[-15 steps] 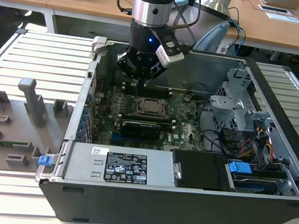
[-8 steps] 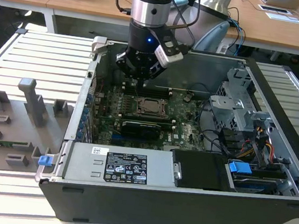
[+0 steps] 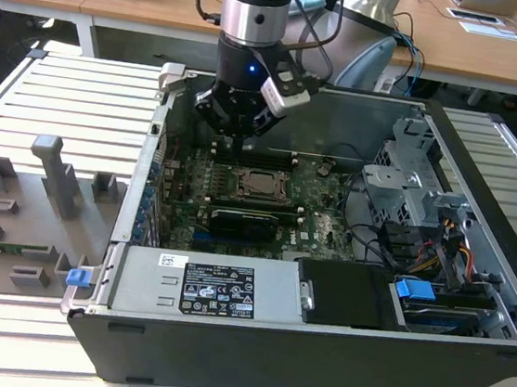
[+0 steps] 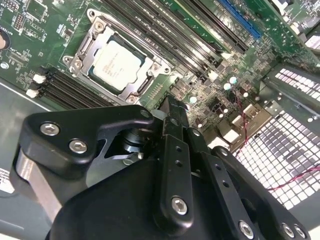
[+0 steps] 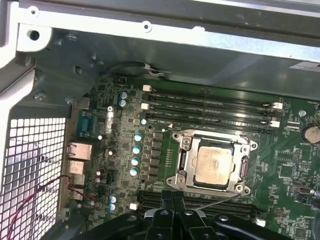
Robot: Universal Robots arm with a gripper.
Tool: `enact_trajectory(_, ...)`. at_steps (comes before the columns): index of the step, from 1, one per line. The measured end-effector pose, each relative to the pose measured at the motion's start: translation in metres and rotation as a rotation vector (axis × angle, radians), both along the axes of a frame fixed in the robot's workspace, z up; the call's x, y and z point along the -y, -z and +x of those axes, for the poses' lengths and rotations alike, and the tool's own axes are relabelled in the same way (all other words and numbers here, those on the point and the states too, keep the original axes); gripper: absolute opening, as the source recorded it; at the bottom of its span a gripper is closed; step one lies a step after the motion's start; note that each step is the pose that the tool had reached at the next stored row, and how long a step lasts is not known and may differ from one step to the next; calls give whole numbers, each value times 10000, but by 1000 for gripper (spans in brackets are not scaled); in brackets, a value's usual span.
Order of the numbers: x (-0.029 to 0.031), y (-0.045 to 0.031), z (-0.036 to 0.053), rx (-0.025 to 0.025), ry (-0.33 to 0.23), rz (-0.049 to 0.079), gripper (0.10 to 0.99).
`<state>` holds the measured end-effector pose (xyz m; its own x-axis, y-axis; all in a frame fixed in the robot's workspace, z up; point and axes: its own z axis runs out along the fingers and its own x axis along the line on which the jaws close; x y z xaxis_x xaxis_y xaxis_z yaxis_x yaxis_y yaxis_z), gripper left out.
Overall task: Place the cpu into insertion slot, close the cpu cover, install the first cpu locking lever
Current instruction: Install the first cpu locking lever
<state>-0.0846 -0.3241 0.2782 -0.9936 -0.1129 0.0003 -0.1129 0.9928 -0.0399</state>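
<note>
Open computer case [image 3: 463, 366] on slatted bench; gripper [image 3: 242, 138] pinched closed, empty, above chip [image 3: 258, 183] seated center-frame. Risk: descending fingers scrape the board.

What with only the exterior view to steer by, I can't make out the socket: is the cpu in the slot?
Observer: Yes. In both wrist views the cpu lies flat in the slot.
Operator: Is the cover down?
Observer: In the first wrist view the cover lies flat, framing the cpu.
Operator: Is the gripper carrying anything?
Observer: No. In the second wrist view the gripper is shut with nothing between its fingers, beside the slot and clear of the cpu.
</note>
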Motion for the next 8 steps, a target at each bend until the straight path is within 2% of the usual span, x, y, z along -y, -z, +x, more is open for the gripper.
enact_trajectory(2, 1, -1, -3, -2, 121, 19, 106)
enact_trajectory(4, 0, 1, -8, -1, 214, 111, 106)
enact_trajectory(5, 0, 1, -13, -2, 279, 252, 106)
enact_trajectory(7, 0, 1, -38, -6, 349, 634, 106)
enact_trajectory(8, 0, 1, -57, -9, 352, 747, 106)
